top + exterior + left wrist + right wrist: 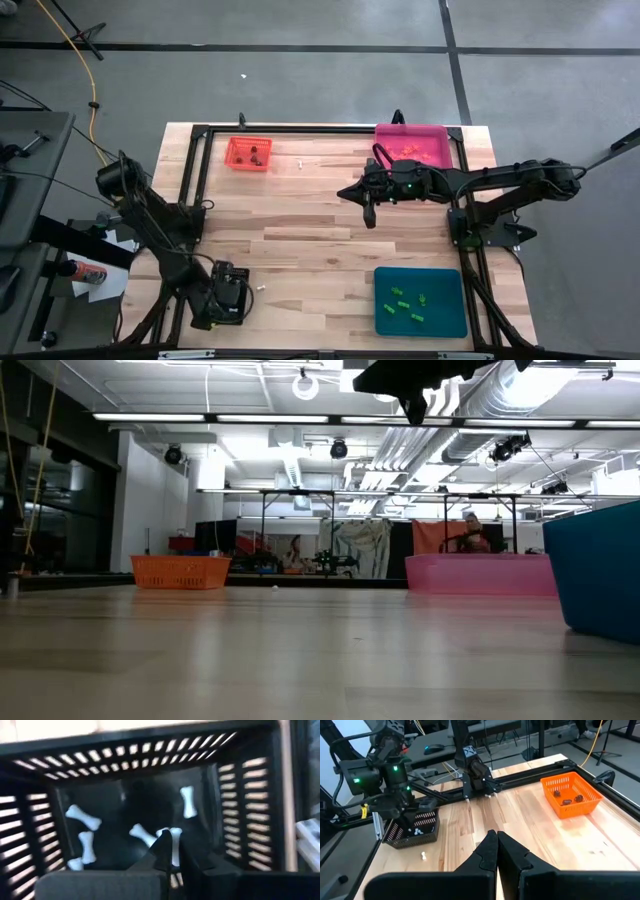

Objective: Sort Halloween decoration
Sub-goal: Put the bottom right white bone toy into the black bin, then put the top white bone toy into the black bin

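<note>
We can read no brand or label anywhere; the only mark is a white X-like sign on a dark block in the right wrist view, not legible as writing.

The left gripper (228, 300) sits low at the lower left of the high view, bent down over a black slatted plastic basket (240, 805). Its fingers look pressed together with nothing between them. Below them, on the basket's floor, we see small white bone-shaped trinkets (188, 801).

The right gripper (368, 215) reaches from the right edge toward the middle of the high view, its arm stretched nearly flat above the pale wooden table (300, 240). Its fingers meet at the tips and hold nothing.

The remaining decoration lies sorted by colour. Dark brown trinkets (255, 155) rest in the orange rectangular basket (236, 162) at the upper left. Orange pieces (405, 150) lie in the pink tray (435, 135) at the upper right. Bright green pieces (405, 305) lie in the teal tray (450, 320) at the lower right. One white piece (300, 164) lies loose on the table beside the orange basket, and another (424, 855) lies just beside the black basket.
</note>
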Controlling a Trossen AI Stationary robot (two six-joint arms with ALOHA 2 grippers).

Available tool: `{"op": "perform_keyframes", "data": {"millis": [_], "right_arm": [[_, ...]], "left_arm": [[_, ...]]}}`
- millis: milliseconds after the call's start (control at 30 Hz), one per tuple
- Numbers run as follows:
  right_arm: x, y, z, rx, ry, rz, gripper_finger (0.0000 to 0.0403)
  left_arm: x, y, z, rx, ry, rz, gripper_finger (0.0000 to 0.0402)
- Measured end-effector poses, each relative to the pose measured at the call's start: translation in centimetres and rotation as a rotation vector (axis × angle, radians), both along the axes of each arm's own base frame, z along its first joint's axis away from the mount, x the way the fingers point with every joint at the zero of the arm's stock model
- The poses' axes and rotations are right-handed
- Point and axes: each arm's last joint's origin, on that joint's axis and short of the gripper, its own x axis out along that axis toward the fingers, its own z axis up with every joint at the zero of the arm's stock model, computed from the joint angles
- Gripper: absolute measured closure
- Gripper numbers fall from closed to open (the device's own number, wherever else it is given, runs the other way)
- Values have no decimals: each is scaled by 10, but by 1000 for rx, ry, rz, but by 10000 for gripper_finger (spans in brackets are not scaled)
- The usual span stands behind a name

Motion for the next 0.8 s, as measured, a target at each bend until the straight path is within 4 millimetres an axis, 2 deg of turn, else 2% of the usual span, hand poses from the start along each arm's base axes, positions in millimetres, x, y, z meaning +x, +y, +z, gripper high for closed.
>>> {"op": "perform_keyframes", "data": {"millis": [167,367,500,633,800], "right_arm": [[-1,0,-2,5,23,-1,402],[-1,0,-4,34,40,-7,402],[-1,0,-4,35,44,-7,402],[-1,1,-4,47,44,-2,402],[-1,1,-3,65,31,-3,402]], "left_arm": [[0,1,-3,36,-3,-8,364],[0,2,-3,44,-2,9,315],[0,4,4,13,-18,39,280],[4,19,31,-8,-138,112,251],[17,62,87,114,-560,357,235]]}}
